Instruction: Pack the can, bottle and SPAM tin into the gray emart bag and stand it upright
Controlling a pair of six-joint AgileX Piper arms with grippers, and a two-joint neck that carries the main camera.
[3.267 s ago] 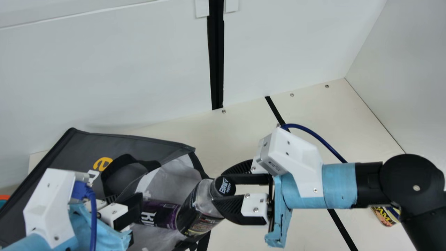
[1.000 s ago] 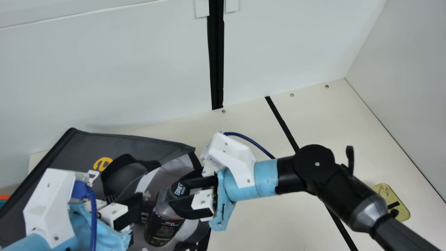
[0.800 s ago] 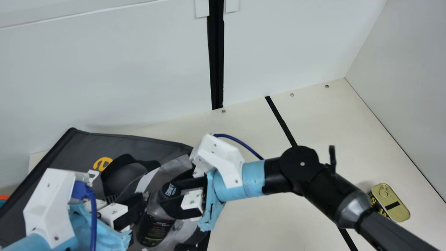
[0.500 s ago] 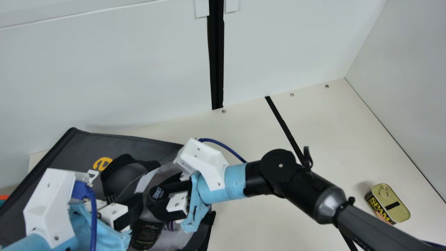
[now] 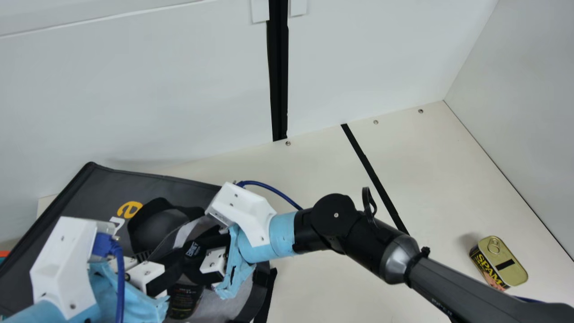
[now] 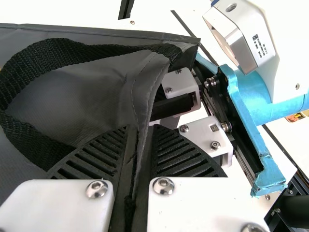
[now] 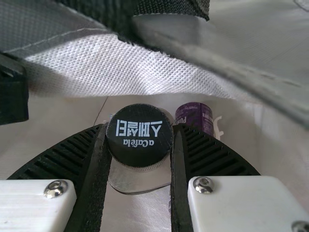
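Observation:
The gray bag point(image 5: 152, 181) lies at the left of the main view, its mouth toward the right. My left gripper point(image 5: 154, 264) is at the mouth; in the left wrist view the left gripper point(image 6: 137, 159) is shut on the bag's rim point(image 6: 145, 104). My right gripper point(image 5: 199, 258) reaches inside the mouth; in the right wrist view the right gripper point(image 7: 139, 145) is opening around the bottle's black cap point(image 7: 139, 133). The dark bottle point(image 5: 184, 298) is within the bag. Beyond it the purple can point(image 7: 194, 117) lies inside. The SPAM tin point(image 5: 502, 262) stands on the table at far right.
A bag handle loop point(image 6: 29, 58) arches beside the mouth. White walls point(image 5: 381, 58) stand behind and at the right of the cream table point(image 5: 430, 166). The right forearm point(image 5: 471, 287) spans the front right. An orange and teal object point(image 5: 3, 255) shows at the left edge.
My right gripper has moved left with the bottle, carrying it from outside the mouth into the bag. My left gripper has stayed put. The SPAM tin has come into fuller view as the right arm shifted.

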